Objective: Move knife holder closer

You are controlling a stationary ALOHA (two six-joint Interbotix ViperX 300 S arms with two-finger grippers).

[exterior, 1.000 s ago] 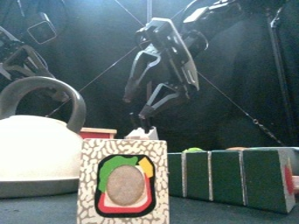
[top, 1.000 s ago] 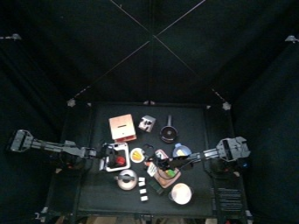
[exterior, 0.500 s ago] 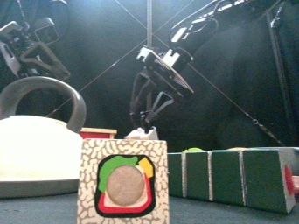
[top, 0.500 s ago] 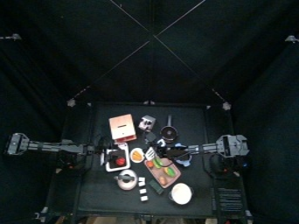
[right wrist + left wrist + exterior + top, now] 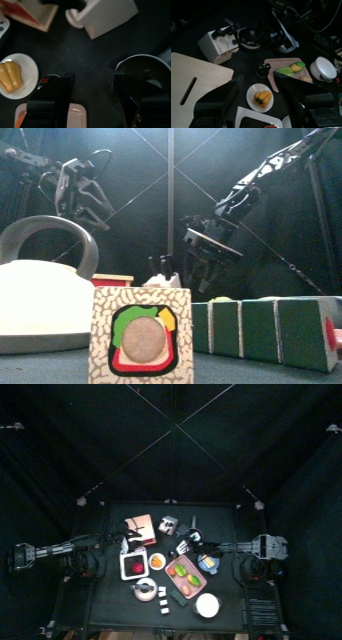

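The knife holder is found near the back of the table, at abt 12 o'clock from the middle. It is stood just beside the wood board, which is at its 9 o'clock.

A sec ago the right claw was hung lower down, over the food plates. Now it has been moved up twd the holder and is seen at abt 5 o'clock of it, by the black pan. In the right wrist view its jaws are held wide apart w/ nothing between them, and the holder is not touched yet.

The left claw has also been moved up, near the board; its jaws are apart too.

So the grab is prob. next; the pull closer is not begun.
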